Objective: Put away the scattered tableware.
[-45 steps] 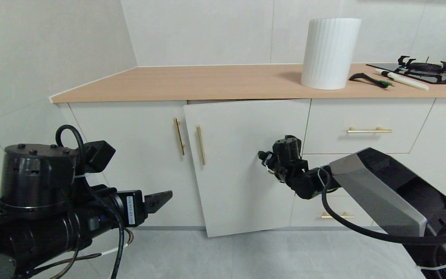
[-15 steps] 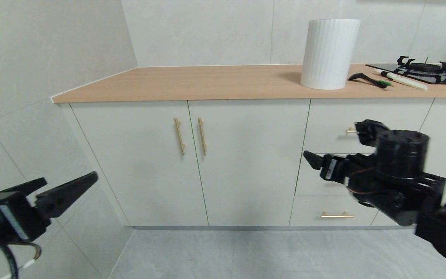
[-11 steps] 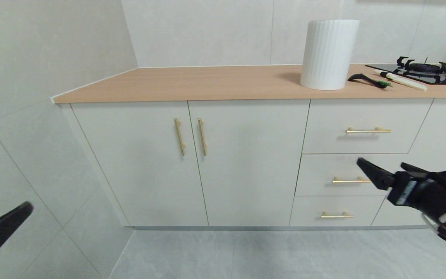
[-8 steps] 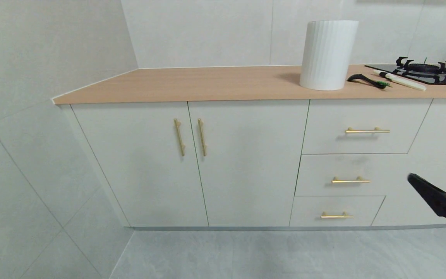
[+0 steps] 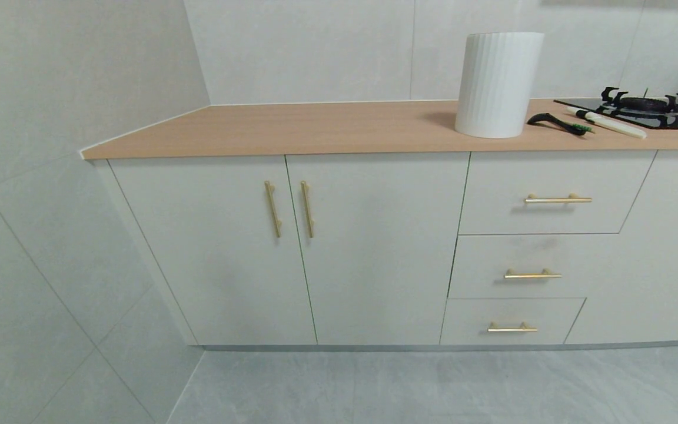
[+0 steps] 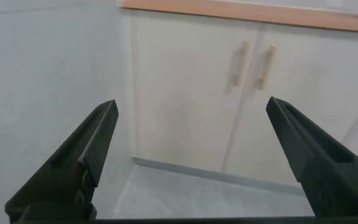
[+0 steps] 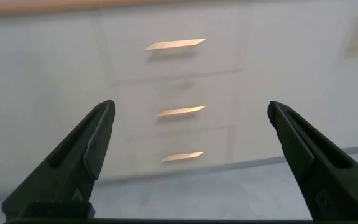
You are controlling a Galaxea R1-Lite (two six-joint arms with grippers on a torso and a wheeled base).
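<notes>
Curved black utensil (image 5: 555,121) (green-tipped) beside long white utensil (image 5: 617,126)

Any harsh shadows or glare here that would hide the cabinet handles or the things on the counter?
Head view: even light; the white ribbed container throws a faint shadow to its left on the countertop, nothing hidden. Right wrist view: the drawer handles gleam beyond the open right gripper. Left wrist view: no glare; the open left gripper reads dark against the pale cabinet doors.

Bright, even light, with a soft shadow beside the white canister (image 5: 498,82) on the countertop (image 5: 292,126).
</notes>
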